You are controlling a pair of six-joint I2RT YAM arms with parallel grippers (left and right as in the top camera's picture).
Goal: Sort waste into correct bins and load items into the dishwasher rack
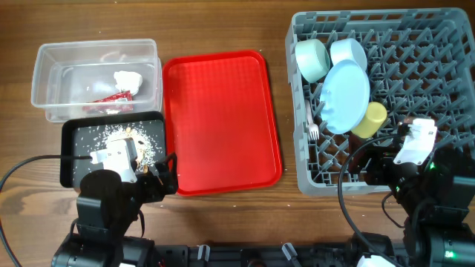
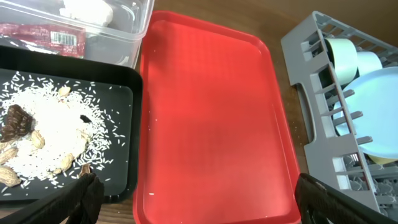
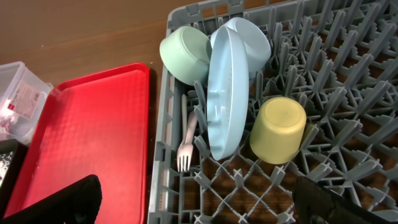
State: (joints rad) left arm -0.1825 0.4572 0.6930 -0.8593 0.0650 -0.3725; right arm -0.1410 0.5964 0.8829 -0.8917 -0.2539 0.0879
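The grey dishwasher rack (image 1: 438, 89) holds a mint-green bowl (image 1: 312, 59), a pale bowl (image 1: 349, 50), a pale blue plate (image 1: 345, 96) on edge, a yellow cup (image 1: 369, 119) and a white fork (image 3: 185, 146). The clear tub (image 1: 44, 81) holds a white tissue (image 1: 128, 78) and a red wrapper (image 1: 111, 97). The black tray (image 1: 70, 137) holds rice and brownish food scraps (image 2: 37, 134). My left gripper (image 2: 196, 202) is open and empty over the red tray's left edge. My right gripper (image 3: 199, 199) is open and empty over the rack by the yellow cup.
A flat red tray (image 1: 219, 119) lies between the bins and the rack, with a few rice grains on it. Both arms sit at the near table edge. The table is brown wood.
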